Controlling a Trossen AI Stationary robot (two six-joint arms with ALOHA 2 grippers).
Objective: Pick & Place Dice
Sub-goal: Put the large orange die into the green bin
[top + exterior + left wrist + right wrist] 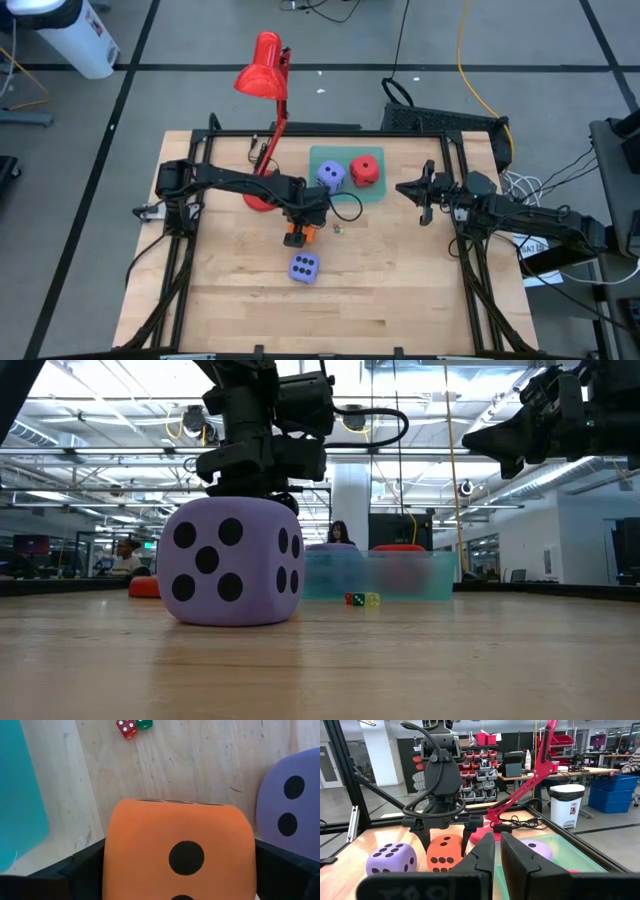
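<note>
My left gripper (297, 226) reaches down near the table's middle and is open around the orange die (180, 845), which is also in the right wrist view (445, 854). One purple-blue die (304, 268) sits on the wood just nearer than it and fills the low view (232, 562), hiding the orange one there. The second purple-blue die (331, 177) and the red die (365, 171) rest in the teal tray (345, 195). My right gripper (420, 190) hovers, shut, to the right of the tray, fingers together (498, 851). My left gripper has the orange die between its two open fingers, one finger (85, 865) by the die's side face (114, 855) and the other by the opposite face (247, 855). The fingers come from above, pointing down. The die sits upright; whether its underside touches the table I cannot tell.
A red desk lamp (265, 75) stands with its base (258, 200) just left of my left gripper. Tiny dice, red, green and yellow (134, 726), lie on the wood between the orange die and the tray. Bare wood lies toward the near edge (380, 300).
</note>
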